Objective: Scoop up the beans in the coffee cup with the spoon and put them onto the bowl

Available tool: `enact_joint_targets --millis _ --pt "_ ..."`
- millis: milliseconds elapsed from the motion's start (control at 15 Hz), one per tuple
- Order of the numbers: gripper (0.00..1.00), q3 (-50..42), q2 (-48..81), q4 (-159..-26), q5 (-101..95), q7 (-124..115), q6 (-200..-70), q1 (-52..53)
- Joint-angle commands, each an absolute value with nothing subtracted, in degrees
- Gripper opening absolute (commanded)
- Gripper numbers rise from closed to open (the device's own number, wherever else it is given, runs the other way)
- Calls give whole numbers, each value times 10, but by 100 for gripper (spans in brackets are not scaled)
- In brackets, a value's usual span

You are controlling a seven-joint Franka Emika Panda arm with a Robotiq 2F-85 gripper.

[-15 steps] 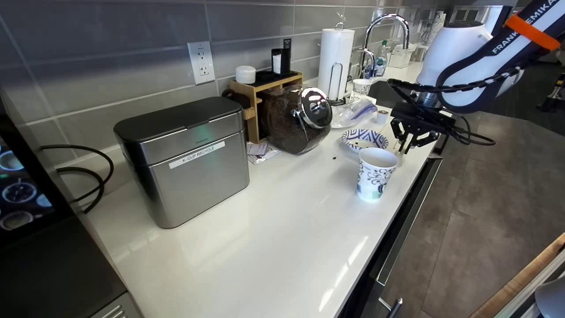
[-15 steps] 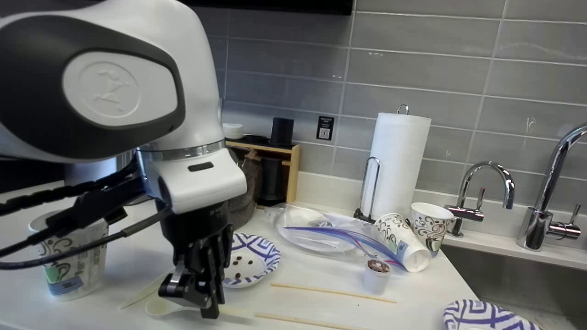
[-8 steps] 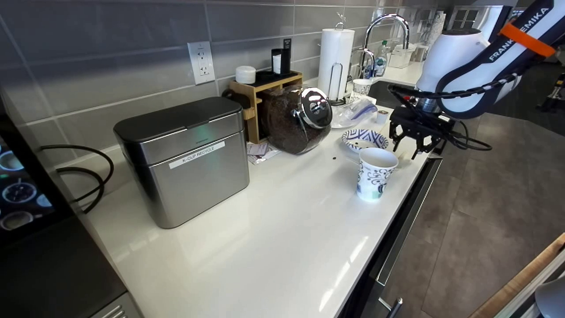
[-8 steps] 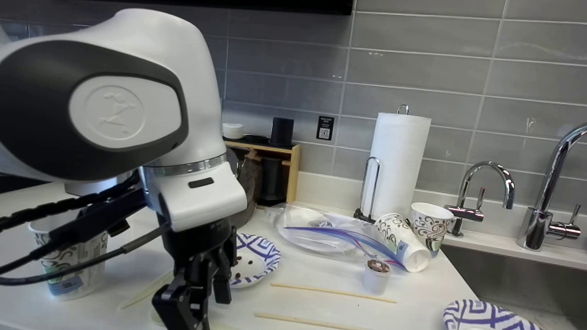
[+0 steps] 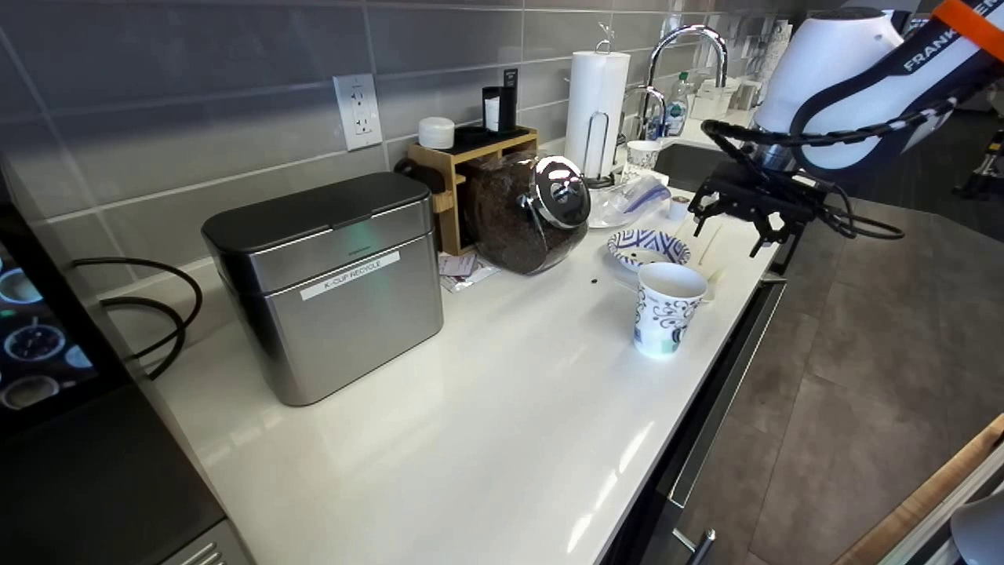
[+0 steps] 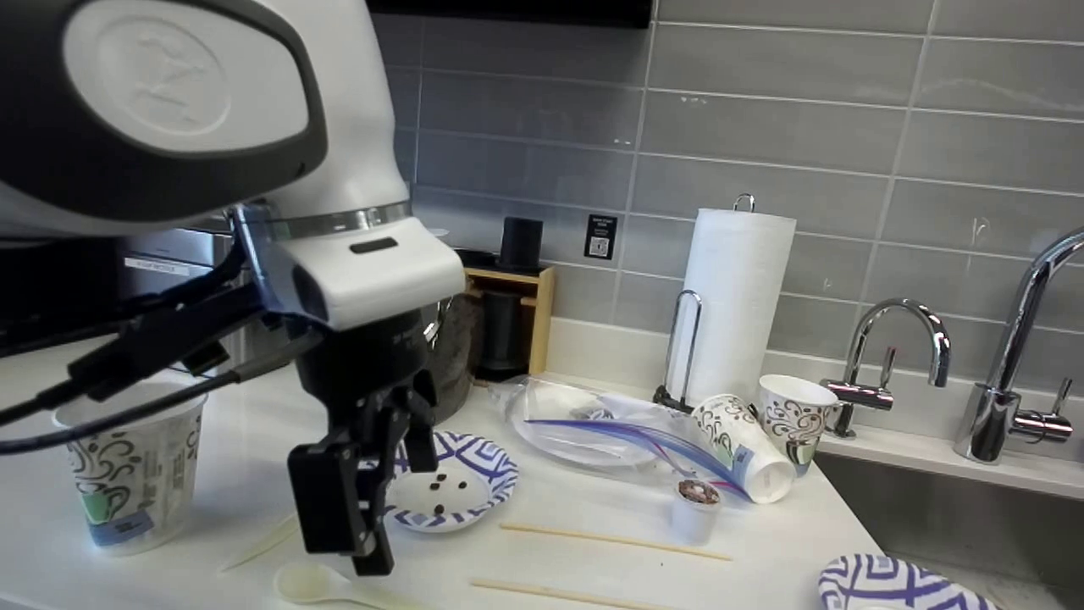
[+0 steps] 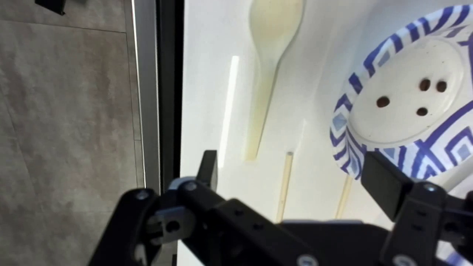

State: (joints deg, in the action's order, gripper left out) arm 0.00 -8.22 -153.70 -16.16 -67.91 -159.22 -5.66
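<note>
Counter | jaws apart | wrist view crops spoon, bowl | coffee cup bottom hidden

Bare counter leaves room between spoon and bowl; near the spoon's scoop, the coffee cup (upright) obstructs.

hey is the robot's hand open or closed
Open: the hand has its fingers wide apart in the wrist view, gripping nothing; a spoon lies on the counter below.
</note>
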Motion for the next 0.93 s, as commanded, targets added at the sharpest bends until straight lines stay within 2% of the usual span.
enact_joint_targets --millis 0,333,600,667,867 --pt "100 -28 -181 -1575 -99 -524 -1539 -7" --pt "100 -118 -282 -1576 -47 -317 -1449 80" --pt "100 -165 -340 -1563 -42 -171 -1358 106" --pt "100 -127 -344 -1558 -5 -117 -1334 68" --pt "100 -109 -354 -1542 19 -30 -1256 50"
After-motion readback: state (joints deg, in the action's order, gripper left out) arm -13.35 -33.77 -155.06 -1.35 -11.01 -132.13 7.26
